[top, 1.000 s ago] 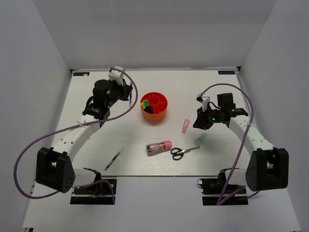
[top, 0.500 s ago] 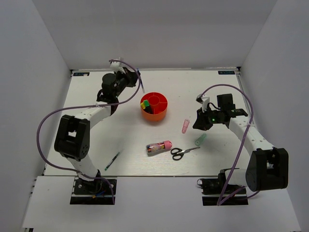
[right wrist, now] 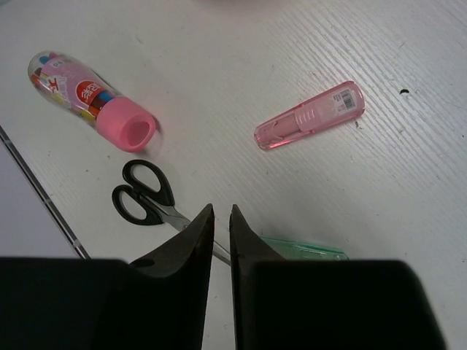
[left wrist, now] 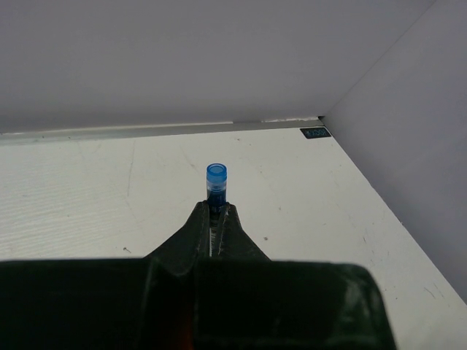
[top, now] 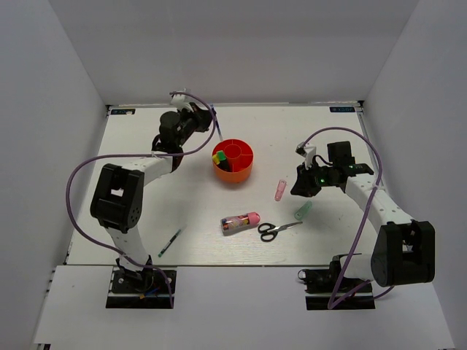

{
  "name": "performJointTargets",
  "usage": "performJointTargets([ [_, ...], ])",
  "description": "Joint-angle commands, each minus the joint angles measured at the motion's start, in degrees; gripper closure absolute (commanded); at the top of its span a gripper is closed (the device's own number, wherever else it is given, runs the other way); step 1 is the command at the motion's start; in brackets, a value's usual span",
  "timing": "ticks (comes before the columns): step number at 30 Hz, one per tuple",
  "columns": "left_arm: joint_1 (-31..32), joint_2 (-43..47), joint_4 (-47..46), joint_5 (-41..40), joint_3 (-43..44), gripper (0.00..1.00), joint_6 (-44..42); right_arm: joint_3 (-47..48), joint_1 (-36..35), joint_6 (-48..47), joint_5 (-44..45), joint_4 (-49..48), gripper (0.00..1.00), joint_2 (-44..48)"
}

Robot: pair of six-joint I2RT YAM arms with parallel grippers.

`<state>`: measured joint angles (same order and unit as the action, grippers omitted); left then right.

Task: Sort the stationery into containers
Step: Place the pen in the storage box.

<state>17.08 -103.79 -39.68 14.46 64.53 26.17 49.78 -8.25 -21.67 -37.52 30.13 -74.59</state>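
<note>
My left gripper (left wrist: 217,208) is shut on a thin blue-capped pen (left wrist: 216,179) and holds it above the table's far left, just left of the orange-red organiser (top: 233,169); it also shows in the top view (top: 206,122). Green- and yellow-capped markers (top: 218,157) stand in the organiser. My right gripper (right wrist: 220,211) is shut and empty, hovering behind the scissors; it also shows in the top view (top: 298,187). Black-handled scissors (right wrist: 144,191), a pink tube (right wrist: 310,115), a pale green tube (right wrist: 310,251) and a clear pink-capped tube (right wrist: 91,98) lie on the table.
A thin dark pen (top: 171,241) lies near the table's front left edge. White walls enclose the table at the back and on both sides. The clear tube (top: 241,221) and the scissors (top: 276,230) lie in front of the organiser.
My left arm has swung towards the back and to the right, carrying the blue-capped pen closer to the organiser. The right arm has not moved.
</note>
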Motion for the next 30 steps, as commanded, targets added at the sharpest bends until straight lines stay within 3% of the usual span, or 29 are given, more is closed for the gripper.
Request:
performJointTargets([
  [1,0.1,0.1,-2.0,0.8,-0.3,1.00,0.0,0.1,0.3,-1.1,-1.0,0.3,0.82,-0.2],
  [8,0.3,-1.1,-1.6,1.2,-1.1,1.00,-0.8,0.1,0.3,-1.1,-1.0,0.4,0.80,-0.3],
  [21,3.2,-1.8,1.3,1.2,-2.7,1.00,-4.4,0.3,0.3,-1.5,-1.3,0.9,0.62,-0.1],
  [30,4.0,-1.9,3.8,0.3,-3.2,0.93,-7.1,0.3,0.4,-1.7,-1.6,1.1,0.54,0.2],
])
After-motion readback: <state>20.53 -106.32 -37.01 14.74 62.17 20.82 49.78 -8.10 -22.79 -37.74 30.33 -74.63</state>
